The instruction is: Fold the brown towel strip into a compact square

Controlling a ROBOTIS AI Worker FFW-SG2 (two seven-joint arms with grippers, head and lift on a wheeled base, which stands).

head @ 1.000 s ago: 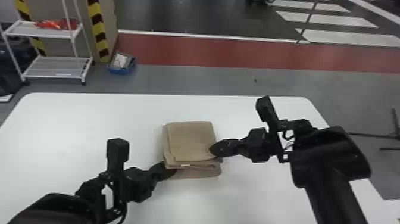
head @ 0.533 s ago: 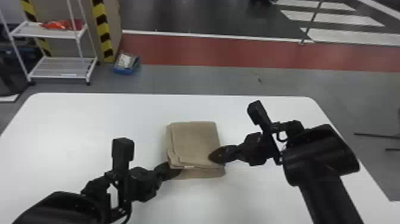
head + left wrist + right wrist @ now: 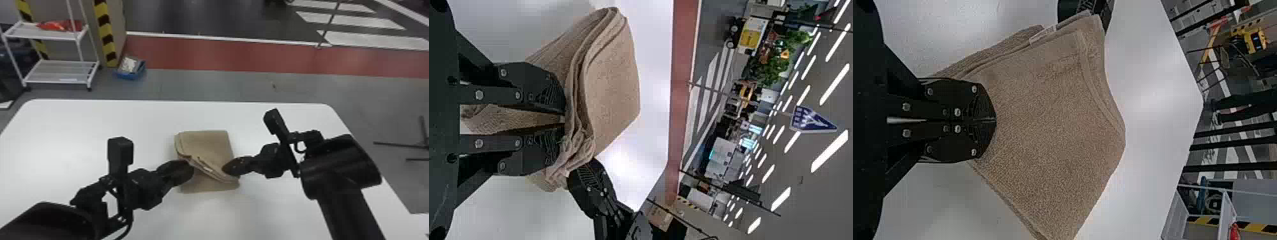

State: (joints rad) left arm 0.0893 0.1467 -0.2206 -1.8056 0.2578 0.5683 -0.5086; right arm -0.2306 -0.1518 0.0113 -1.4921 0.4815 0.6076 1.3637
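The brown towel (image 3: 207, 145) lies folded in several layers on the white table. Its upper layers rise at the near left, their front edge slanting over a flat bottom layer. At that raised corner is my left gripper (image 3: 192, 169); the left wrist view shows the left gripper (image 3: 562, 124) slightly open at the layered edge of the towel (image 3: 611, 90). On the near right part rests my right gripper (image 3: 226, 169). In the right wrist view the right gripper (image 3: 995, 120) has its tips together against the top of the towel (image 3: 1058, 120), with no cloth visible between them.
The white table (image 3: 95, 127) surrounds the towel, its far edge running beyond it. Past the table stand a white wire shelf (image 3: 60, 71) and a blue box (image 3: 131, 71) on the floor. Both forearms reach in over the near side of the table.
The near left corner of the upper layers has lifted, with my left gripper higher and a little farther in. My right gripper has moved slightly lower at the towel's right side.
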